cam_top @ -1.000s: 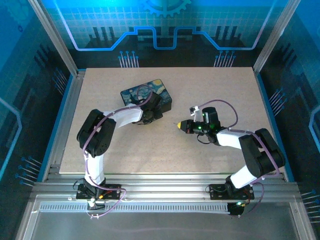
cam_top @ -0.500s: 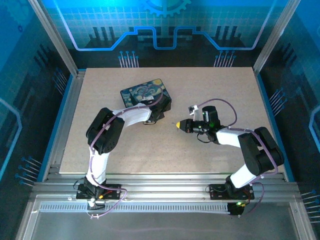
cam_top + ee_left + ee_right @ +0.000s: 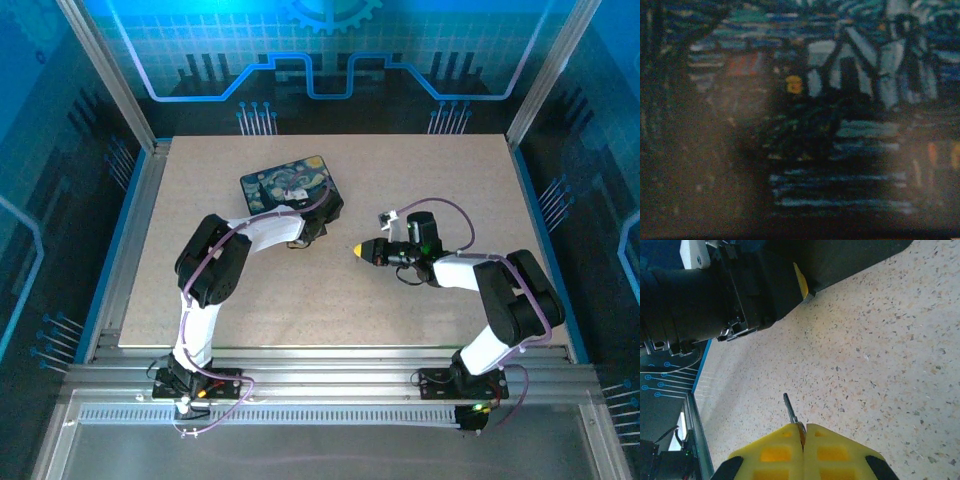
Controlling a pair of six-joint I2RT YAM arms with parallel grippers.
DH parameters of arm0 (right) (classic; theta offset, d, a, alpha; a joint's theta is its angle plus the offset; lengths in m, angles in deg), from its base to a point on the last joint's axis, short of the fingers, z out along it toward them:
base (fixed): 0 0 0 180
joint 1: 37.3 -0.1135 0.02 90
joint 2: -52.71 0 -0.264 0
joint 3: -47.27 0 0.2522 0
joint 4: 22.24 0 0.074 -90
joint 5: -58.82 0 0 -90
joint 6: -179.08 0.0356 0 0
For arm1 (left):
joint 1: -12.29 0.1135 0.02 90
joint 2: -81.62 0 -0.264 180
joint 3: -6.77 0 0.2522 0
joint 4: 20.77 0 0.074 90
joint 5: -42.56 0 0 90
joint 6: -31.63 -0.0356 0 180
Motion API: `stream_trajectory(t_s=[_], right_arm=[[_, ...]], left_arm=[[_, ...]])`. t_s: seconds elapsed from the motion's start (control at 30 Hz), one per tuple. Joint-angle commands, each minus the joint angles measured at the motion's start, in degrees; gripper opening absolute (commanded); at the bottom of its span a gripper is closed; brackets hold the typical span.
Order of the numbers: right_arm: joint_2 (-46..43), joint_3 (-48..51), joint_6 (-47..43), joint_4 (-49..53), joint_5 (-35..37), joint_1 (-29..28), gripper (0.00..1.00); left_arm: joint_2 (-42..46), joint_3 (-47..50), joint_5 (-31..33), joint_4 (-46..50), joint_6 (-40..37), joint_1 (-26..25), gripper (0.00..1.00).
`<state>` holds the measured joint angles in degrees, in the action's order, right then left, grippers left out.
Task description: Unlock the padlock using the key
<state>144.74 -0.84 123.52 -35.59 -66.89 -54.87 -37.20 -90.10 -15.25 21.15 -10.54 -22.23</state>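
Observation:
My right gripper (image 3: 358,249) hovers low over the middle of the table, pointing left. Its yellow fingers (image 3: 775,452) are shut on the key (image 3: 790,409), whose thin silvery blade sticks out ahead of the tips (image 3: 803,427). My left gripper (image 3: 306,231) is pressed against the near edge of the dark box with the blue-yellow painting print (image 3: 270,185). The left wrist view is a dim, blurred close-up of that print (image 3: 850,75), with no fingers visible. One yellow left finger pad (image 3: 801,282) shows against the box. The padlock is hidden.
The speckled tabletop (image 3: 440,170) lies bare between the key tip and the left gripper's black body (image 3: 715,295). Aluminium rails (image 3: 140,200) frame the table on the left and along the front. Purple cables (image 3: 455,212) loop over both arms.
The left arm has pushed forward and to the right, bringing its gripper tighter against the box. The right gripper with the key has barely shifted.

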Motion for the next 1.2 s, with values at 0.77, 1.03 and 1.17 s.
stream_trajectory(t_s=[0.77, 1.03, 1.17], right_arm=[[2.8, 2.0, 5.9, -11.4, 5.0, -8.0, 0.00], [8.4, 3.6, 7.5, -20.2, 12.0, -13.2, 0.00], [10.6, 5.1, 8.1, -25.2, 14.1, -13.3, 0.00]], left_arm=[[9.4, -0.6, -35.2, 11.0, -7.3, 6.2, 0.05], [10.1, -1.3, -45.9, 12.4, -3.0, 8.1, 0.03], [10.9, -0.4, -49.5, 11.9, -1.5, 8.5, 0.02]])
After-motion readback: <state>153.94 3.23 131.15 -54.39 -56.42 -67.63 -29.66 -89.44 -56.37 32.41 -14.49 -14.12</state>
